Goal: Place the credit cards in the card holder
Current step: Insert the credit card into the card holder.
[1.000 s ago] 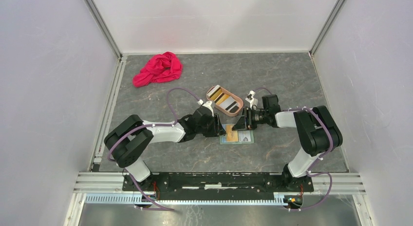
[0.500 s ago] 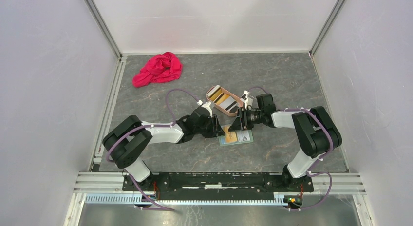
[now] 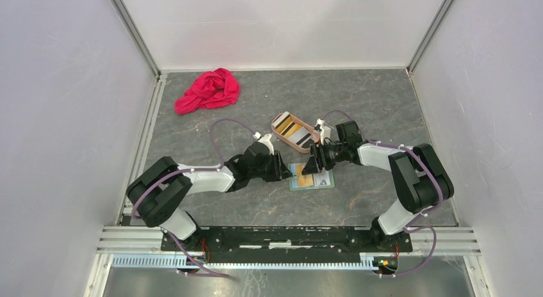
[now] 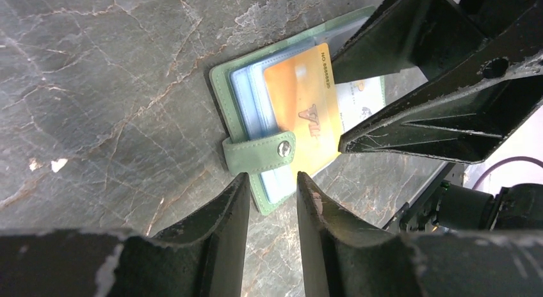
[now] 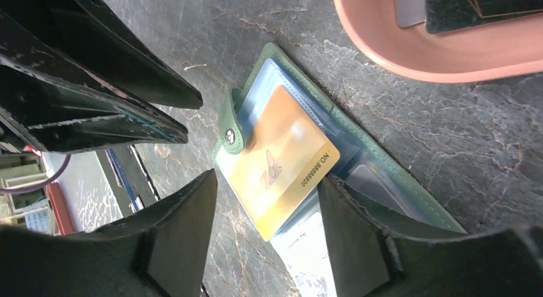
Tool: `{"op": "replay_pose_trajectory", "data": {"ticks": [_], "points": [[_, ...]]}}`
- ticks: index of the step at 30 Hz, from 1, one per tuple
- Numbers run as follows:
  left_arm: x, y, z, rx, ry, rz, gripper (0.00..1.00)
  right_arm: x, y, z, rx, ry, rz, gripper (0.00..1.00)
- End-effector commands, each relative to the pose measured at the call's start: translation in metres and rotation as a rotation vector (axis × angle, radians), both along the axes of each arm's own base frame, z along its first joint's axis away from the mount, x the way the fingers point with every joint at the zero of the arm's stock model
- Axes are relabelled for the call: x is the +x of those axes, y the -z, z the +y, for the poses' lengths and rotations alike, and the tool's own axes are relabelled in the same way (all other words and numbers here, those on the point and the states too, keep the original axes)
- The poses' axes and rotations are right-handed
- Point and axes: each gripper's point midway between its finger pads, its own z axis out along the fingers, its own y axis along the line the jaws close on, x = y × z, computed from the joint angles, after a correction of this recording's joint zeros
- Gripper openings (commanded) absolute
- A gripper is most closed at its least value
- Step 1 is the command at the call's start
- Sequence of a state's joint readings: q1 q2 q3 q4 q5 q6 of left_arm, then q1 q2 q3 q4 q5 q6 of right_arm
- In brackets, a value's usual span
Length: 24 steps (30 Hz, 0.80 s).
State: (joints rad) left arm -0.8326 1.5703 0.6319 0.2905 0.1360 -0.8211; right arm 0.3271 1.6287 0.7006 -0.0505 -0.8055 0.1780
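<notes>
The sage-green card holder (image 3: 320, 180) lies open on the table, light blue inside, snap tab (image 4: 259, 155) folded over its edge. A gold credit card (image 5: 278, 159) lies slanted on its pockets, one end sticking out past the edge over a white card (image 5: 307, 246). It also shows in the left wrist view (image 4: 301, 111). My left gripper (image 4: 272, 180) is open by a narrow gap, its tips at the holder's edge below the tab. My right gripper (image 5: 266, 182) is open wide, straddling the gold card's free end. More cards lie in the tray.
A pinkish-tan oval tray (image 3: 278, 123) with dark and grey cards stands just behind the holder; its rim shows in the right wrist view (image 5: 435, 60). A red cloth (image 3: 208, 90) lies at the back left. The two grippers face each other closely over the holder.
The right gripper has edged left and a little toward the tray. The left arm has drawn back slightly to the left. The gold card stays on the holder.
</notes>
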Motion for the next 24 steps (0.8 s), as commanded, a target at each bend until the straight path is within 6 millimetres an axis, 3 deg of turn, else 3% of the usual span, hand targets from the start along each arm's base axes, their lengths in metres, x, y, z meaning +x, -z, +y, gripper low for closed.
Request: {"op": "replay_pose_trajectory", "data": {"ticks": [1,6,24], "points": [[0.007,-0.029,0.0,-0.088,-0.023,-0.086,0.4,0.007,-0.003,-0.006,-0.052,-0.039,-0.085,0.68],[0.003,-0.037,0.003,-0.135,-0.027,-0.102,0.39,0.002,-0.009,-0.003,-0.023,-0.133,-0.134,0.82],[-0.003,-0.044,0.004,-0.177,-0.012,-0.117,0.36,0.004,-0.011,-0.013,-0.123,-0.276,-0.234,0.84]]}}
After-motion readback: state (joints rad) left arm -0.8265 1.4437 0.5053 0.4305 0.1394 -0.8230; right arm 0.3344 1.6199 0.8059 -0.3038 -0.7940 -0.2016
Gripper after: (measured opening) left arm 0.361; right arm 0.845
